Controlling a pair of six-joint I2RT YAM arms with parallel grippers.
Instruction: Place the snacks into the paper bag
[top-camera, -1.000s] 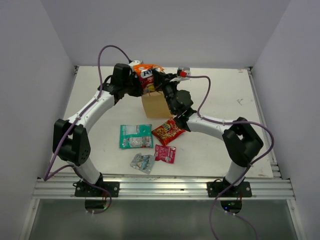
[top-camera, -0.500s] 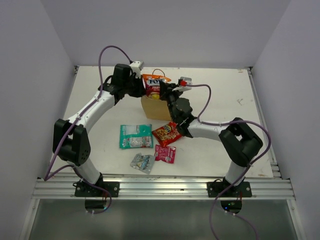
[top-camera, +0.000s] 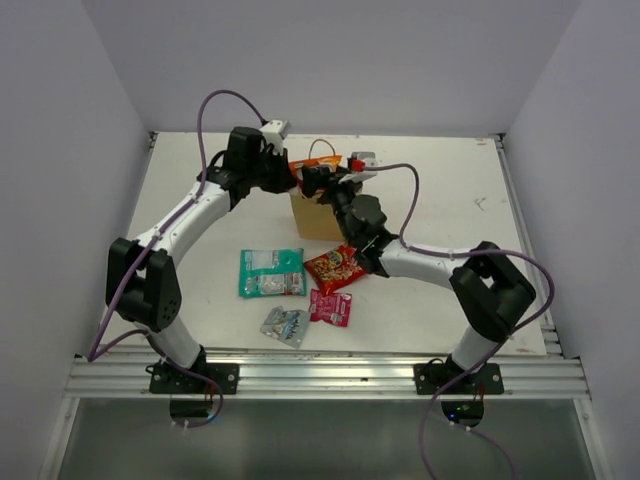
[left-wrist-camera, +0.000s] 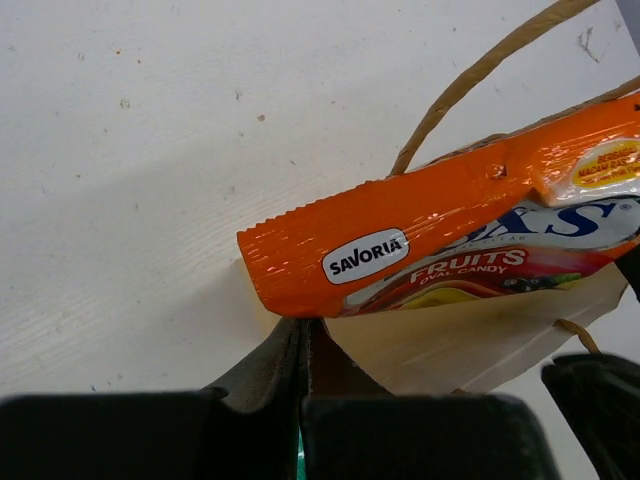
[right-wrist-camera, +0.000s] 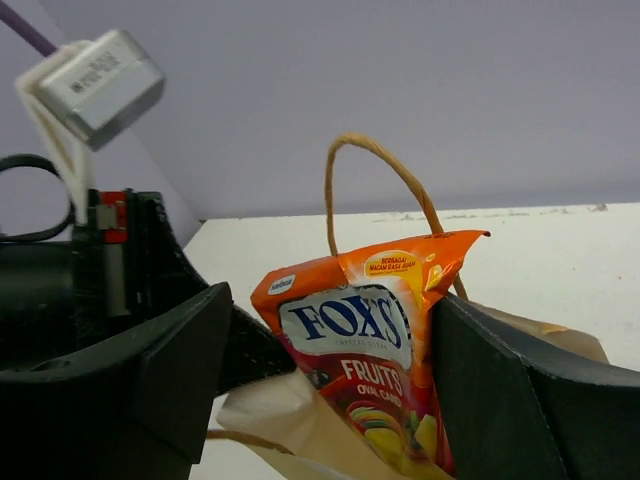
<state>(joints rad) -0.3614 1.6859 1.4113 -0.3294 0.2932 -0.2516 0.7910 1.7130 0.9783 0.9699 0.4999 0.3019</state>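
The brown paper bag stands upright at the back middle of the table. The larger red-yellow fruit-print packet stands in the bag's mouth with its orange top sticking out. My right gripper is open, one finger on each side of that packet; the packet leans toward the right finger. My left gripper is shut on the rim of the bag at its left side, just under the packet. The other snacks lie flat in front of the bag: teal-white, red-orange, pink-red, silver-grey.
A twisted loop handle rises behind the packet, and the left arm's wrist sits close on the left in the right wrist view. Both arms arch in from the near edge and meet over the bag.
The right gripper brought the fruit-print packet down into the bag's mouth and opened its fingers off it. The left gripper stayed shut on the bag's rim.
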